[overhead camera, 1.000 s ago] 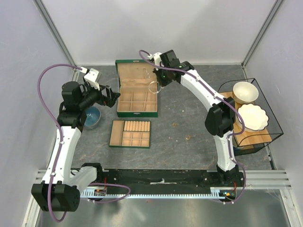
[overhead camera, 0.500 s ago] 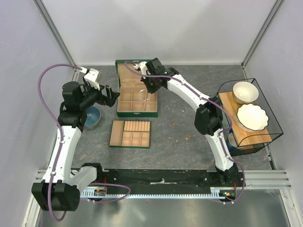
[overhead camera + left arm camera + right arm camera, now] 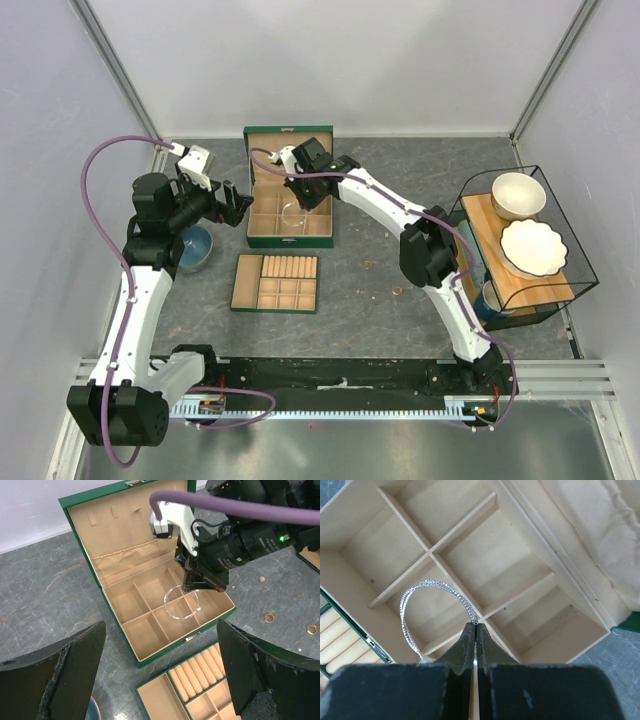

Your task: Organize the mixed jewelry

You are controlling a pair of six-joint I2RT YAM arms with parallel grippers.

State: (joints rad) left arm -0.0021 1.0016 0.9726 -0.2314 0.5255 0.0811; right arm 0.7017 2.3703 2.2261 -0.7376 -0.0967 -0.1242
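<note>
My right gripper (image 3: 300, 200) is shut on a thin silver bangle (image 3: 292, 213) and holds it just above the compartments of the open green box (image 3: 290, 135). In the right wrist view the jaws (image 3: 476, 626) pinch the bangle (image 3: 427, 584) over the box's dividers (image 3: 410, 525). The left wrist view shows the bangle (image 3: 166, 606) hanging under the right gripper (image 3: 192, 587) over the box (image 3: 165, 650). Two gold rings (image 3: 269, 617) (image 3: 312, 628) lie on the table right of the box. My left gripper (image 3: 235, 203) is open and empty, left of the box.
A tan compartmented tray (image 3: 248, 270) lies in front of the box, also in the left wrist view (image 3: 155, 700). A blue bowl (image 3: 195, 248) sits under the left arm. A wire rack (image 3: 580, 260) at the right holds a white bowl (image 3: 517, 195) and a scalloped dish (image 3: 533, 247).
My right gripper has carried the bangle leftward from the box's right edge to over its compartments. The left arm has stayed still.
</note>
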